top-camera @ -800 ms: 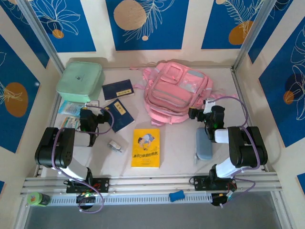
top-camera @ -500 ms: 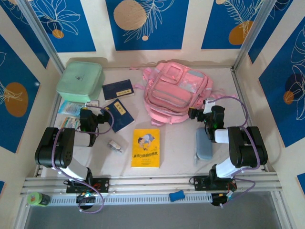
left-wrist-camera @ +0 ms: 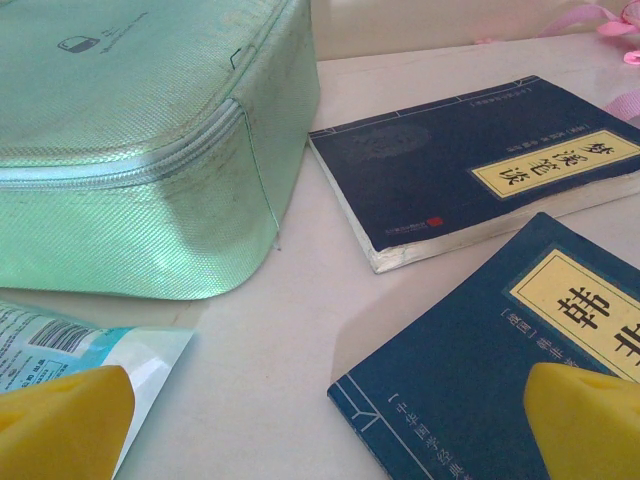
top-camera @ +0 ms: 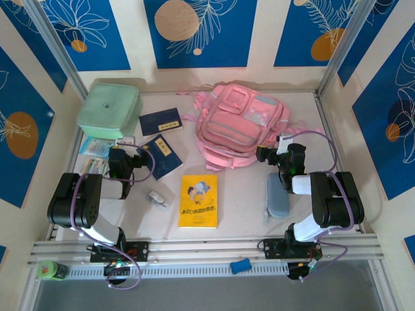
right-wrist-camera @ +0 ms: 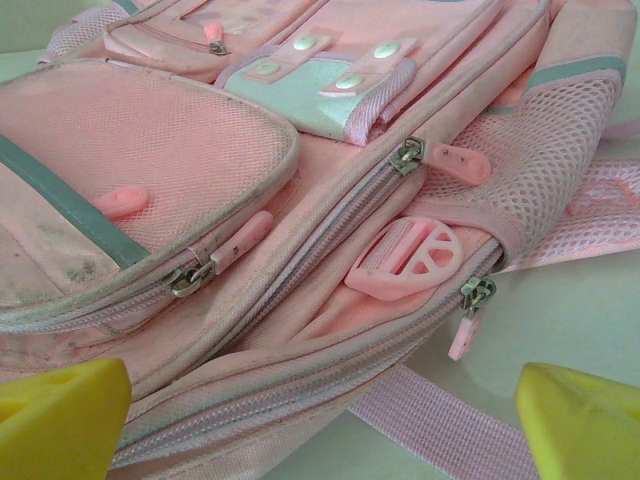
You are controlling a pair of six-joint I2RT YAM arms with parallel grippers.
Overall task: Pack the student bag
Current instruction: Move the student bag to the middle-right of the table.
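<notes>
we see the bag (top-camera: pixel 240 126) lying at the far middle of the table (top-camera: pixel 240 201). our right gripper (right-wrist-camera: pixel 320 425) sits at its near right side, fingers wide apart. our left gripper (left-wrist-camera: pixel 320 425), fingers also apart, sits just left of a blue book (left-wrist-camera: pixel 470 390), near a green box (left-wrist-camera: pixel 130 150).

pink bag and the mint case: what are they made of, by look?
Student bag: soft pink woven fabric, matte; visible weave, open mesh side pocket, zip pulls look rubbery plastic. Mint case: textured fabric with slight sheen, possibly coated or nonwoven; crosshatch grain shows, zipped seam.
</notes>
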